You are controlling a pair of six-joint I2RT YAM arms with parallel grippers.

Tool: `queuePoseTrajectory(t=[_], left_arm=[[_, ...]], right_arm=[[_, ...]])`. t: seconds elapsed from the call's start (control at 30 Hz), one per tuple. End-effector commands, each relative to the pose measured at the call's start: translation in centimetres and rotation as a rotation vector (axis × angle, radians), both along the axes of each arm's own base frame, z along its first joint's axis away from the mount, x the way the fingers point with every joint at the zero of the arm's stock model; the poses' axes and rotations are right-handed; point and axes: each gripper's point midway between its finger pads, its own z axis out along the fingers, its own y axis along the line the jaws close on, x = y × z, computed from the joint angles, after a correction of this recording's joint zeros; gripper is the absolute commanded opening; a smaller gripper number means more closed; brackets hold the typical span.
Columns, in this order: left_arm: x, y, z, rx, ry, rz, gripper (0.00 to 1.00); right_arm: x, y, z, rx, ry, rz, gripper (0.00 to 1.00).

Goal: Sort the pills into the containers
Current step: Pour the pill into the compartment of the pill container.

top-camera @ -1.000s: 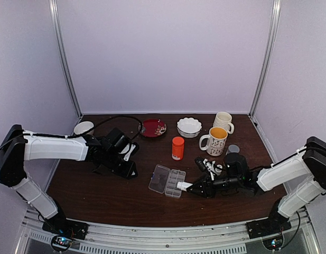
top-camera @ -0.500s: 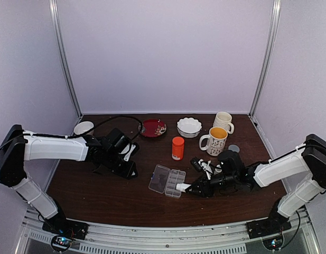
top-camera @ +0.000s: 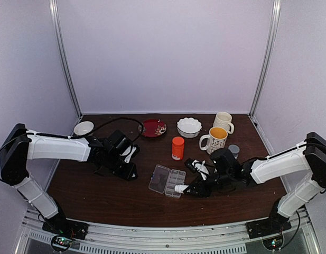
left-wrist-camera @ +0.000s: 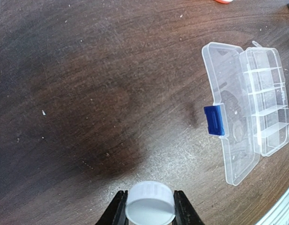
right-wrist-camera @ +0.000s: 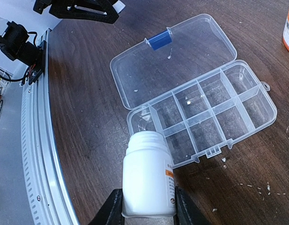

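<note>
Spill risk: right gripper (right-wrist-camera: 144, 206) clamped on uncapped white bottle (right-wrist-camera: 146, 180), mouth at corner cell of organizer (right-wrist-camera: 238, 123), so overtilting could scatter pills (right-wrist-camera: 188, 101) outside it; left gripper (left-wrist-camera: 150, 212) pinches cap (left-wrist-camera: 149, 200).

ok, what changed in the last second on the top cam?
The right gripper, shut on the small white plastic bottle, turned a little, keeping the bottle's open mouth at the corner of the clear plastic rectangular pill organizer. The left gripper, holding the white round cap, and the organizer stayed put.
</note>
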Motion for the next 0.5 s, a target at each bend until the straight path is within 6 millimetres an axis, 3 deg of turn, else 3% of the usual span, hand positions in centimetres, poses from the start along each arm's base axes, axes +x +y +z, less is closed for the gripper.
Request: queuePoseTrajectory(t=[0.0,0.47], left_arm=[[-0.1,-0.5,-1.1,0.012,0.01,-0.013,0.24],[-0.6,-1.3,-2.2,0.05,0.041,-0.052,0.24]], right_arm=[[0.1,0.1,-0.6,-0.059,-0.013,0.005,0.0],[-0.3,0.3,-0.2,-0.075,-0.029,0.024,0.0]])
